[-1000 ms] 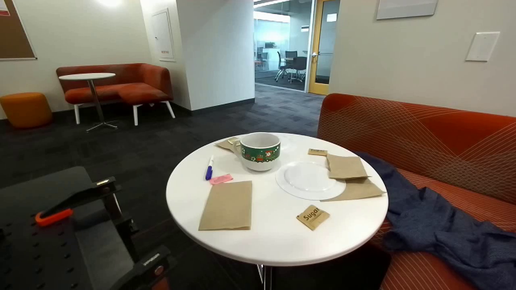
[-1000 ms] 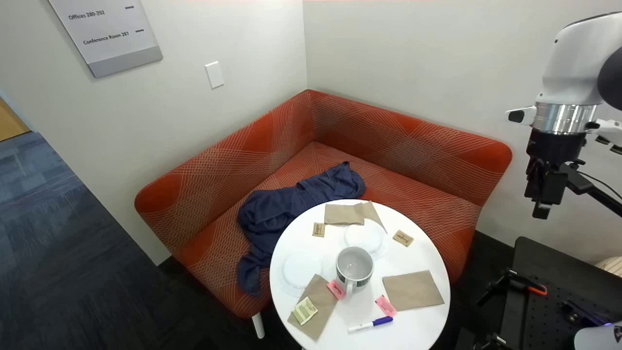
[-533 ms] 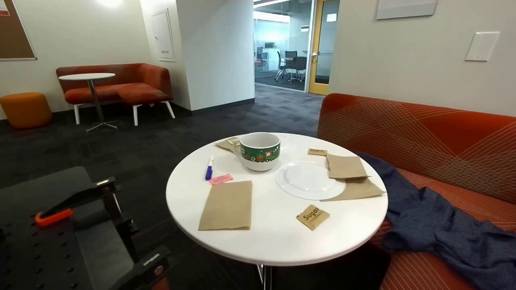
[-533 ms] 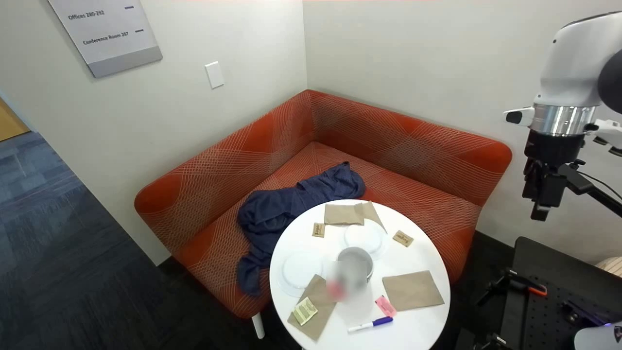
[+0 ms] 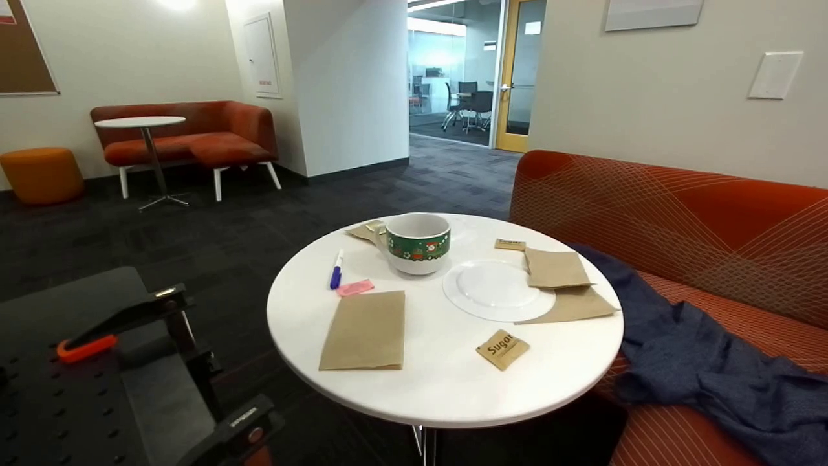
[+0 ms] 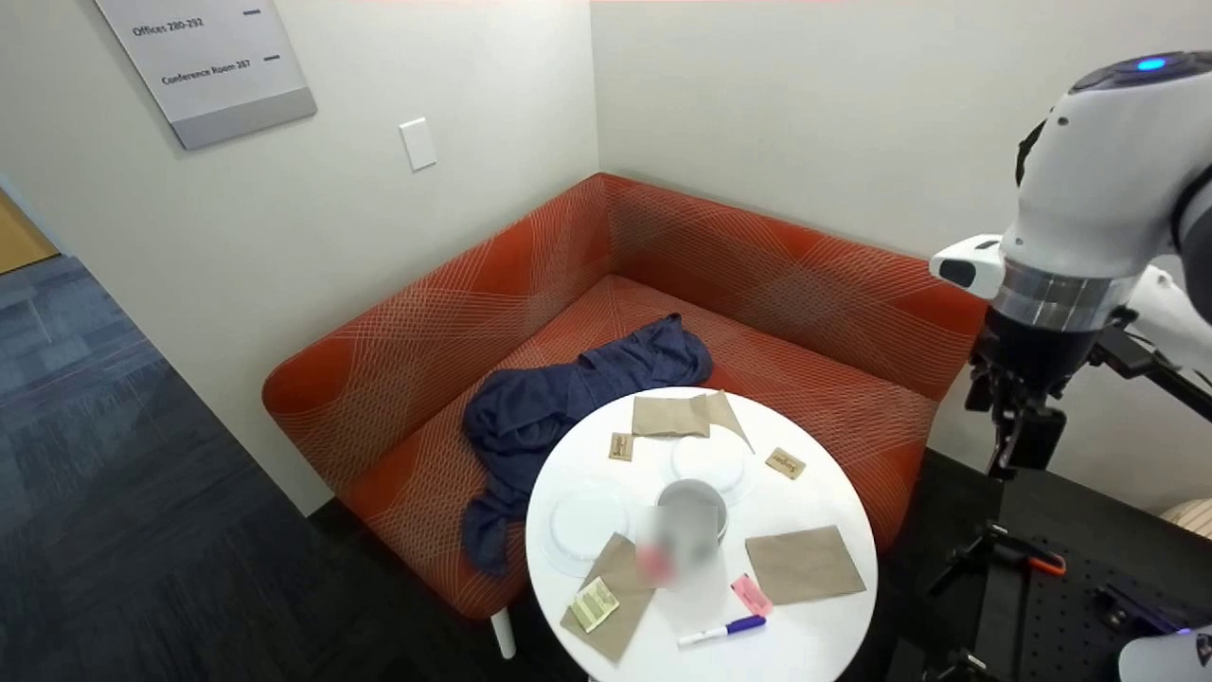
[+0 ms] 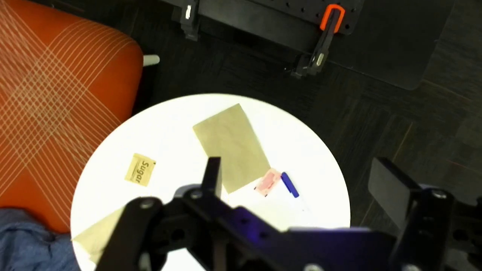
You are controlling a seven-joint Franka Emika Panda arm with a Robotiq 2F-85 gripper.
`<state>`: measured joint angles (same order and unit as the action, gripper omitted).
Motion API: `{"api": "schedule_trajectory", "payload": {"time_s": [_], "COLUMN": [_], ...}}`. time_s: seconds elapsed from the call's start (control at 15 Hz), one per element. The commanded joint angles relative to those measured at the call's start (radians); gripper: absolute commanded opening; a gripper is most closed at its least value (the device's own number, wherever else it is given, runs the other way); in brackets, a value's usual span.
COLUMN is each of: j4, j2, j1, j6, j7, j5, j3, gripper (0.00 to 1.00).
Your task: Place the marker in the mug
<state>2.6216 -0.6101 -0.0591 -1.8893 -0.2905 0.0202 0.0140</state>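
Panda arm (image 6: 1089,199) is hanging well apart from the blue-capped marker (image 5: 336,270).
In an exterior view, the marker is lying on the round white table (image 5: 436,336), near the green-banded mug (image 5: 420,249); in an exterior view, the arm is leaning slightly, its Robotiq gripper (image 6: 1018,459) pointing down; in the wrist view, the gripper's fingers (image 7: 389,188) are standing wide apart.
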Motion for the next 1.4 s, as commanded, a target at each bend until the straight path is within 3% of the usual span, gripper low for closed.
{"api": "schedule_trajectory", "payload": {"time_s": [0.0,0.33,0.73,1.33], "j4": [0.027,0.041,0.002,-0.015], "j2": [0.051,0.176,0.399,0.678], "j1": [-0.058,-0.113,-0.124,-0.114], "j6": [-0.149,-0.374,-0.581,-0.861], "j7": [0.08,0.124,0.091,0.165], "j5": [-0.003,-0.016,-0.059,-0.296], "j3": [-0.076,-0.142,-0.159,-0.179], "gripper": [1.0,1.0,1.0,1.0]}}
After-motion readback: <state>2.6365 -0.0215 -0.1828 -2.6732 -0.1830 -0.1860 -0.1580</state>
